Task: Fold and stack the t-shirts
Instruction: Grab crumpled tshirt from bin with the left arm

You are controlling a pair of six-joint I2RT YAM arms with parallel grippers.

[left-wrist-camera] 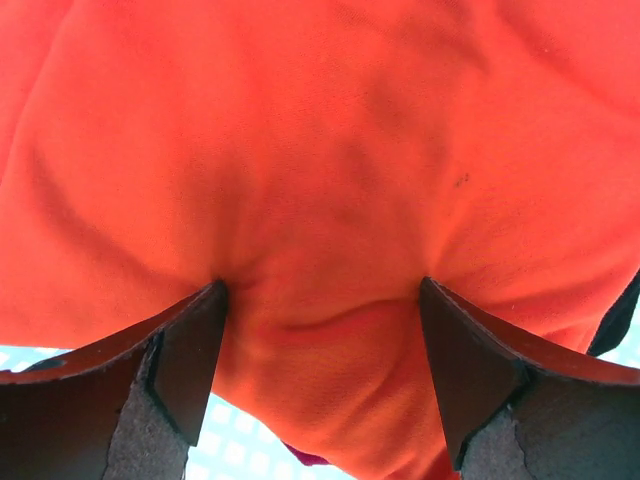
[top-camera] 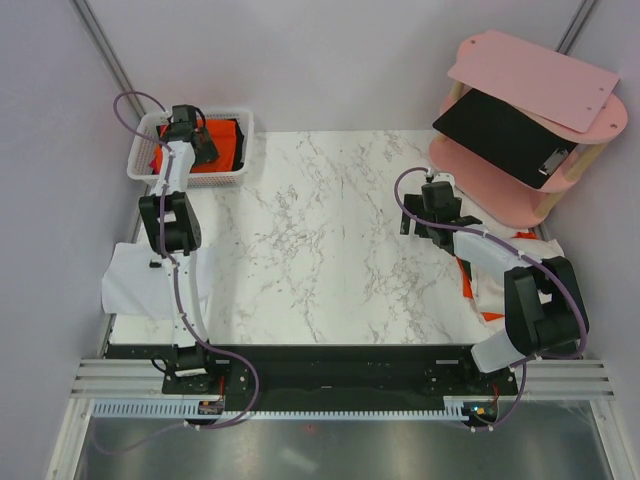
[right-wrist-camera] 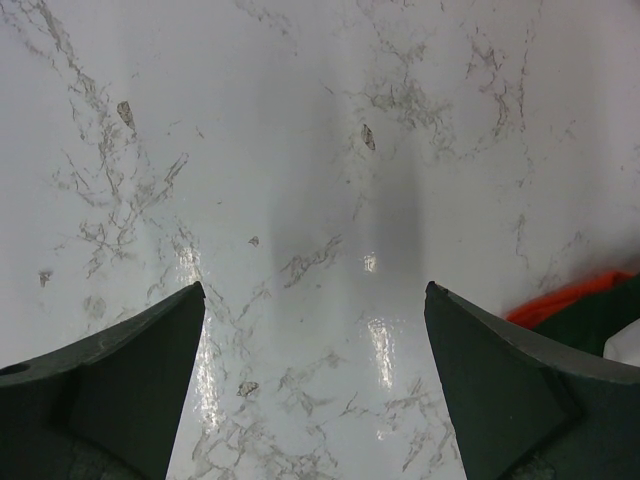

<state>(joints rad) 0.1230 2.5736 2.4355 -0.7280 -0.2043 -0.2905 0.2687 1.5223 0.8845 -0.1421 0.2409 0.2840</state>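
A bright orange t-shirt (top-camera: 226, 152) lies bunched in a white basket (top-camera: 246, 122) at the table's far left corner. My left gripper (top-camera: 190, 140) reaches down into that basket. In the left wrist view its fingers stand wide apart, tips pressed into the orange t-shirt (left-wrist-camera: 330, 150), and a fold of the cloth bulges between them at the left gripper (left-wrist-camera: 320, 300). A crimson scrap (left-wrist-camera: 300, 458) and a black edge (left-wrist-camera: 622, 318) peek from under the orange. My right gripper (top-camera: 420, 215) hovers open over bare marble (right-wrist-camera: 300, 120), with nothing between its fingers (right-wrist-camera: 313, 290).
A pink two-tier shelf (top-camera: 590, 120) at the far right carries a black clipboard (top-camera: 505, 135). White cloth (top-camera: 130, 280) lies by the left arm at the table's left edge. White and orange cloth (top-camera: 490, 290) lies under the right arm, its orange edge (right-wrist-camera: 570, 295) low on the right.
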